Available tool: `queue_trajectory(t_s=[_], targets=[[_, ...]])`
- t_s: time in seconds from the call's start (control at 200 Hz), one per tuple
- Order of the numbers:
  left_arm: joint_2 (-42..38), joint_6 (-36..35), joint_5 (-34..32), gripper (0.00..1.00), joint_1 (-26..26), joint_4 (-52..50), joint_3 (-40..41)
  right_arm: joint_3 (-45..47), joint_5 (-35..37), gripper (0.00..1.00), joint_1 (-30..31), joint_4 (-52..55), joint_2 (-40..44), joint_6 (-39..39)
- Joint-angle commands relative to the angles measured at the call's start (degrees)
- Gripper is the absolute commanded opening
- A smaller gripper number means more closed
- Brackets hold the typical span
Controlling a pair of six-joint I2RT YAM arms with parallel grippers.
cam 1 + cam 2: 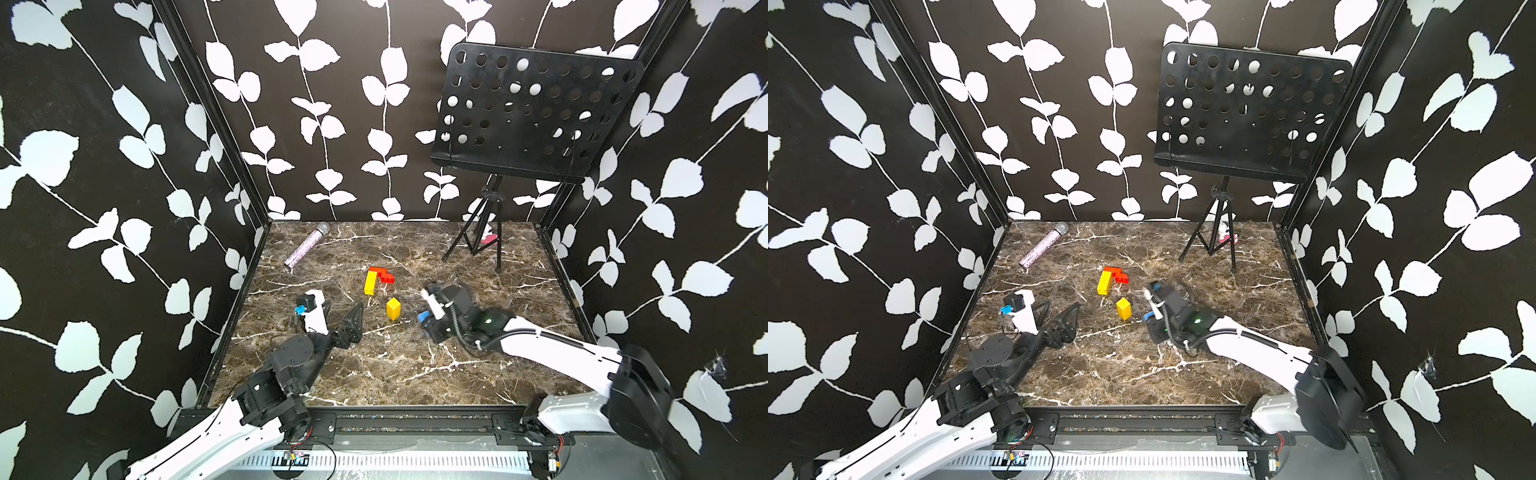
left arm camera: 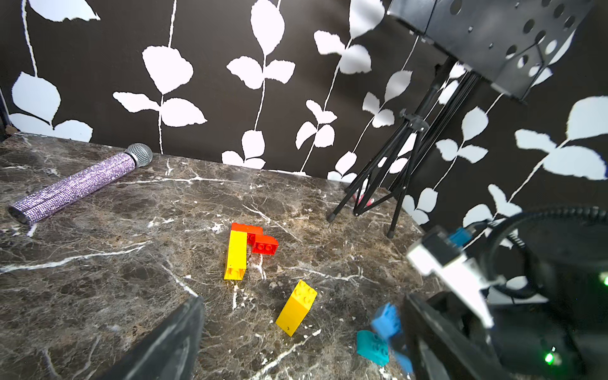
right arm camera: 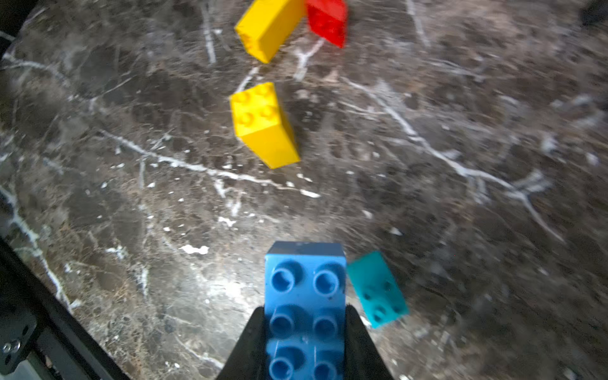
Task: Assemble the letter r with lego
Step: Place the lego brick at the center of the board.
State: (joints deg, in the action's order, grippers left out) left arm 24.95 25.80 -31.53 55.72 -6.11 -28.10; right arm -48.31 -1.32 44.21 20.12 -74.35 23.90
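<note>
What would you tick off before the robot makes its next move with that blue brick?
1. Grip on the blue brick: ok, the right gripper clamps its two sides.
2. Gap to the teal brick: cannot tell, it lies right beside the blue one.
3. Position of the left gripper: ok, open, empty, off to the side.
4. Stance of the yellow stack: ok, standing alone, studs up.
5. State of the yellow and red-orange piece: ok, lying flat, nothing on it.
</note>
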Motion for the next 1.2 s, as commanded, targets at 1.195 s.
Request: queue_trajectory(t_s=[1.195], targets=[[6.57,-0.59,0.08,0.96,-0.31,2.18,-1.99,5.30,-7.68,0.13,0.29,-0.05,-13.57,-1.21]])
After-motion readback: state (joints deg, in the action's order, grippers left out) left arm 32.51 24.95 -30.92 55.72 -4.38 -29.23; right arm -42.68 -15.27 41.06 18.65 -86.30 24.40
